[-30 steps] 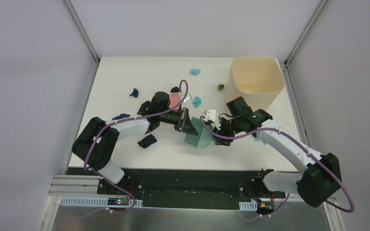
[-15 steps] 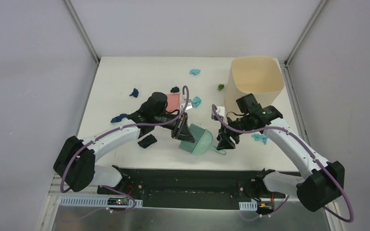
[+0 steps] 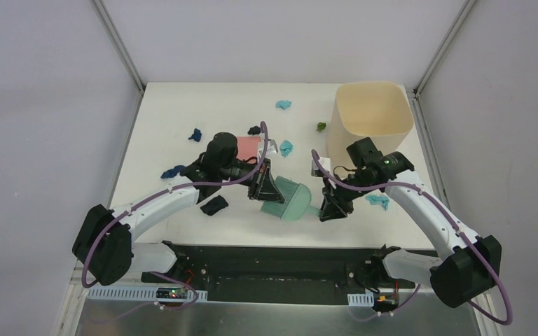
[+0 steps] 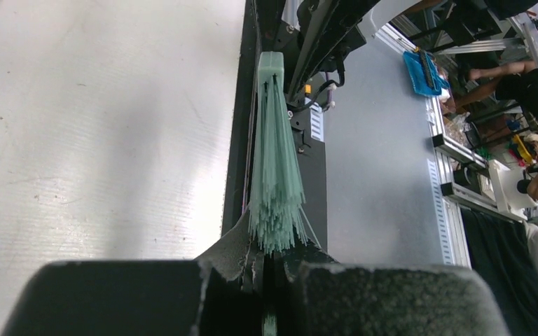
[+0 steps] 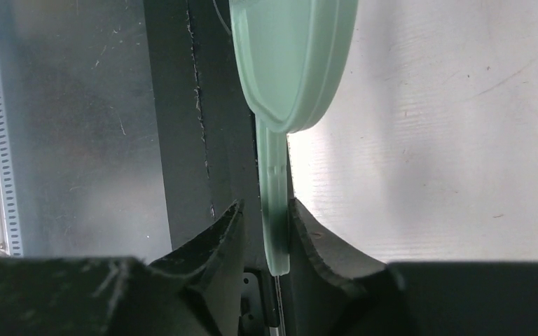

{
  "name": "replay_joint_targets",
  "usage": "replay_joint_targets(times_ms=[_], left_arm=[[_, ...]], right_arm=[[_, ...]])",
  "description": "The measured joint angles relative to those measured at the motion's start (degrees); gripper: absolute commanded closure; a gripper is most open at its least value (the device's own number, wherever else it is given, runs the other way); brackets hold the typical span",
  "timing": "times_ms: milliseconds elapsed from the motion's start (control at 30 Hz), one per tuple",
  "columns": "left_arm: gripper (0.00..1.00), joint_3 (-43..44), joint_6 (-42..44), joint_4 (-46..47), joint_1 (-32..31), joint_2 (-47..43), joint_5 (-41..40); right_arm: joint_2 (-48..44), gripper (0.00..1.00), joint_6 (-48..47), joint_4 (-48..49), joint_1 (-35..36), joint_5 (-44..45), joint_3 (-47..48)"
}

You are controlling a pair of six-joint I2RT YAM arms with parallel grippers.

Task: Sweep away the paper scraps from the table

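Dropped down-frame since a second ago, the right pincer now straddles the brush at its handle; whether it grips I cannot tell. The left pincer is clamped on the bristles. The brush lies left-right at lower centre, handle pointing right. Paper scraps are scattered over the upper surface.

brush by table near edge, centre; dustpan behind it; bin at far-right corner; paper scraps scattered around.
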Motion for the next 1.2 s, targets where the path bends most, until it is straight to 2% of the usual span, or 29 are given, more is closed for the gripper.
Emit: replay_joint_targets(times_ms=[100, 133, 200, 300, 433, 533, 667, 833, 900, 1100, 1167, 1200], left_arm=[[1.0, -0.2, -0.6, 0.9, 0.4, -0.4, 0.0], [0.94, -0.3, -0.7, 1.1, 0.5, -0.5, 0.0], [0.7, -0.4, -0.5, 0.9, 0.5, -0.7, -0.3], [0.52, -0.3, 2.4, -3.0, 0.5, -1.8, -3.2], [0.43, -0.2, 7.0, -9.0, 0.5, -5.9, -10.5], [0.41, -0.3, 9.8, -10.5, 0.5, -9.4, -14.2], [0.41, -0.3, 11.0, -9.9, 0.5, -9.8, -15.2], [0.43, -0.3, 9.8, -6.7, 0.5, -6.1, -15.3], [0.46, -0.6, 9.2, -5.2, 0.5, -4.9, -15.4], [0.86, -1.0, 6.2, -1.6, 0.5, -2.6, -13.6], [1.0, -1.0, 5.3, -0.9, 0.5, -2.4, -12.2], [1.0, -1.0, 5.0, -0.8, 0.5, -2.3, -11.7]], right_arm=[[0.0, 0.97, -0.1, 0.0, 0.0, -0.3, 0.0], [0.0, 1.0, -0.1, 0.0, 0.0, -0.5, 0.0], [0.1, 1.0, -0.1, 0.2, 0.0, -0.6, 0.0], [0.6, 1.0, -0.7, -0.2, 0.0, 0.6, 0.0], [4.0, 1.0, -4.9, -5.4, 0.0, 6.4, 3.9], [10.8, 1.0, -9.4, -12.6, 0.2, 11.3, 11.6], [18.1, 1.0, -13.2, -17.3, 1.1, 16.3, 17.8], [22.4, 1.0, -15.3, -20.4, 3.8, 18.2, 22.1], [23.2, 1.0, -15.7, -20.8, 4.6, 18.0, 23.4], [24.4, 0.99, -16.0, -21.7, 5.4, 15.6, 25.4], [25.1, 0.92, -15.8, -21.9, 5.4, 15.2, 25.9], [25.4, 0.89, -15.8, -21.9, 5.2, 15.0, 26.0]])
